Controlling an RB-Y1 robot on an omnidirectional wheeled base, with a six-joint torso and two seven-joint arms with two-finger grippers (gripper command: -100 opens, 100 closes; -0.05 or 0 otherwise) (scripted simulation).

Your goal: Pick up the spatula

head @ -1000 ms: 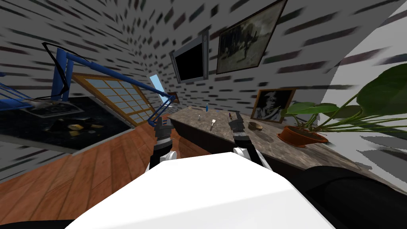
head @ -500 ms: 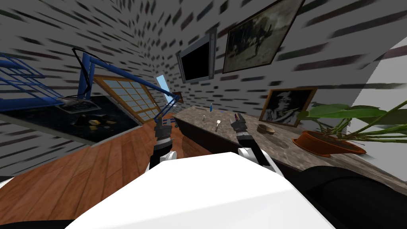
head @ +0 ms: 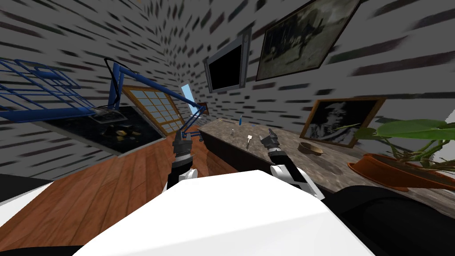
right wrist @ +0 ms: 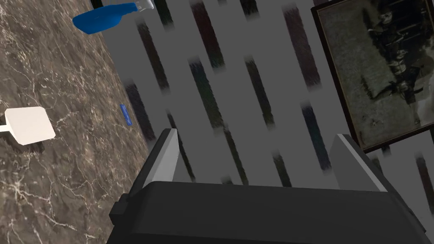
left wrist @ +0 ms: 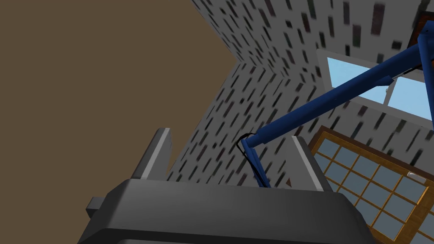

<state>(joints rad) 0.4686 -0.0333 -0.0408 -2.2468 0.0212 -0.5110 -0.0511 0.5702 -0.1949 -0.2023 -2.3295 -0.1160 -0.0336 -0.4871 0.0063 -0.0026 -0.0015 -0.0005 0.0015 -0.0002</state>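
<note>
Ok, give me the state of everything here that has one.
Spatula, lying on the counter, not gripped.
Left claw, open, empty.
Right claw, open, empty.
Blue bottle, upright on the counter.
Wall screen, dark.
Potted plant, upright on the counter.

dim, even light; edges stretched, smeared
</note>
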